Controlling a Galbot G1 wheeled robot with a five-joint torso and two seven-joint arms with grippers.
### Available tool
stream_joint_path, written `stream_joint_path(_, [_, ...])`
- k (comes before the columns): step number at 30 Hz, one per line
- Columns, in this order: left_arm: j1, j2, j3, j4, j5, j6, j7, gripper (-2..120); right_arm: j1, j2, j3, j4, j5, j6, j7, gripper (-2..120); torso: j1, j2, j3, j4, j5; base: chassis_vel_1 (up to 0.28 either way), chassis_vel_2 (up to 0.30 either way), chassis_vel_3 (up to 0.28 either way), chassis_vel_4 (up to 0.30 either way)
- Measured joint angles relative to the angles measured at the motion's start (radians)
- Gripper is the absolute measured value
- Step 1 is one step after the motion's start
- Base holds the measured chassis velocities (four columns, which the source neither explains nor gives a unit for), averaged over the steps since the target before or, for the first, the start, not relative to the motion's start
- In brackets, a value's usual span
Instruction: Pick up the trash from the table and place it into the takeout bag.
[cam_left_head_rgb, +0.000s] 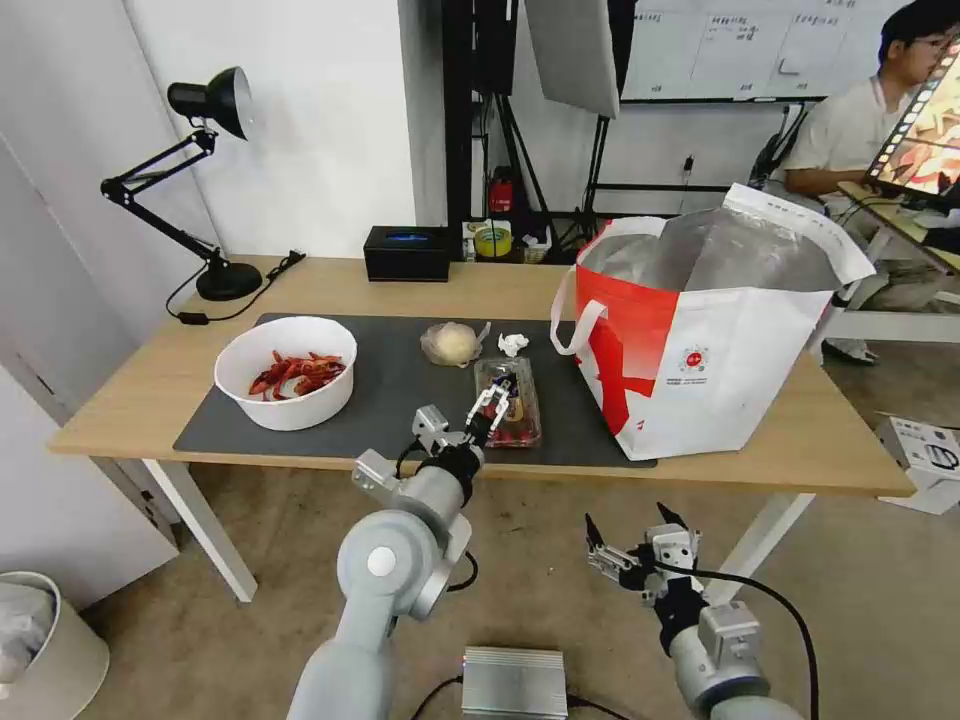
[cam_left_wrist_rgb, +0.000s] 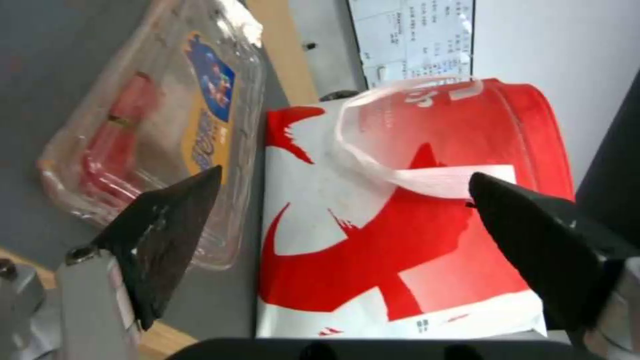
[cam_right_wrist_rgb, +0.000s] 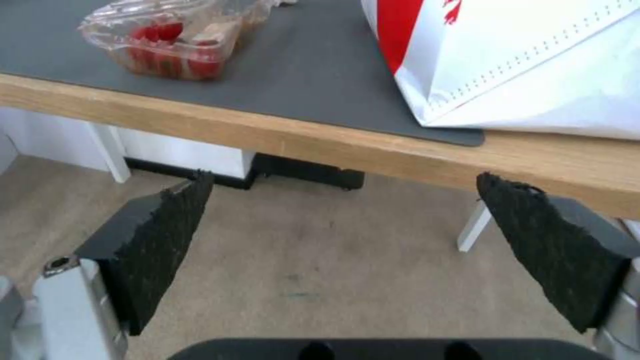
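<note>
On the dark mat (cam_left_head_rgb: 390, 400) of the table (cam_left_head_rgb: 160, 370) stand a white bowl (cam_left_head_rgb: 287, 372) of red shells, a clear bag with a beige lump (cam_left_head_rgb: 452, 343), a crumpled tissue (cam_left_head_rgb: 512, 344) and a clear clamshell box (cam_left_head_rgb: 522, 418) with red bits. The red-and-white takeout bag (cam_left_head_rgb: 710, 330) stands open at the right. My left gripper (cam_left_head_rgb: 492, 398) hovers open just above the clamshell box (cam_left_wrist_rgb: 153, 135), beside the takeout bag (cam_left_wrist_rgb: 400, 240), holding nothing. My right gripper (cam_left_head_rgb: 630, 525) hangs open in front of the table's front edge, facing the clamshell box (cam_right_wrist_rgb: 177, 42) and the takeout bag (cam_right_wrist_rgb: 533, 60).
A black desk lamp (cam_left_head_rgb: 205, 180) and a black rectangular box (cam_left_head_rgb: 406, 253) stand at the table's back. On the floor are a white bin (cam_left_head_rgb: 40, 640), a silver box (cam_left_head_rgb: 515, 682) and a white carton (cam_left_head_rgb: 925, 450). A white table leg (cam_left_head_rgb: 760, 530) is near my right arm.
</note>
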Motion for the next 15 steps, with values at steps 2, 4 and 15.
stream_joint_path(2, [-0.006, 0.001, 0.004, 0.004, 0.013, 0.001, 0.007, 100, -0.001, -0.005, 0.0, 0.002, 0.001, 0.0, 0.0, 100, 0.0, 0.0, 0.0, 0.0, 0.0, 0.0, 0.0, 0.0, 0.0])
stream_joint_path(4, [-0.014, 0.002, 0.009, 0.014, 0.026, 0.003, 0.013, 100, -0.002, -0.009, 0.001, 0.004, 0.003, 0.0, 0.0, 100, 0.0, 0.0, 0.0, 0.0, 0.0, 0.0, 0.0, 0.0, 0.0])
stream_joint_path(15, [-0.194, 0.074, 0.115, 0.167, 0.206, 0.019, 0.071, 90, -0.009, -0.028, 0.035, 0.021, 0.032, 0.001, -0.001, 100, 0.0, 0.0, 0.0, -0.0001, -0.0002, 0.0, 0.0, 0.0, 0.0])
